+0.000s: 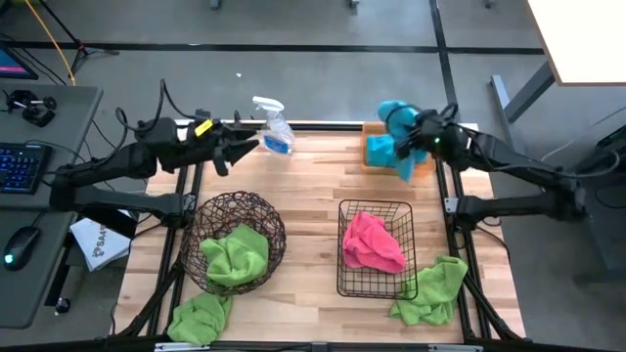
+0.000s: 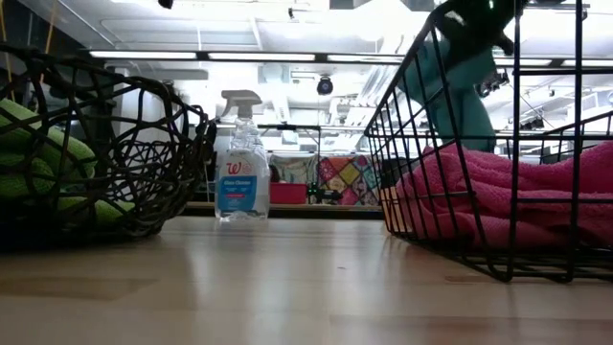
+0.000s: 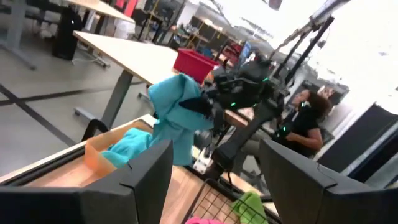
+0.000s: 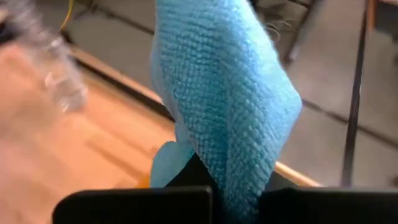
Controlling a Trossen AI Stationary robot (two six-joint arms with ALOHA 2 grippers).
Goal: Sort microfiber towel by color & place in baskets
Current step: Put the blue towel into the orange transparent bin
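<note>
Sorting partly complete: the right end effector [image 1: 413,140], clamped on a turquoise towel [image 1: 396,115], hangs over the orange tray [image 1: 372,132]; the left end effector [image 1: 238,150] stands apart, empty. Two green towels [image 1: 199,315] remain on the tabletop [image 1: 303,215].

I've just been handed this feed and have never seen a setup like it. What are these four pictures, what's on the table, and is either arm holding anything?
Two dark robot arms work at a wooden table. One picture looks straight down, one sits at table level, and two ride on the arms' wrists.

The right gripper is shut on a turquoise towel, lifted over the orange tray, which already holds another turquoise towel. The left gripper is open and empty, near the spray bottle.

The round woven bowl holds a green towel; the square wire basket holds a pink towel. Two green towels lie loose on the table: one by the bowl, one by the basket.
</note>
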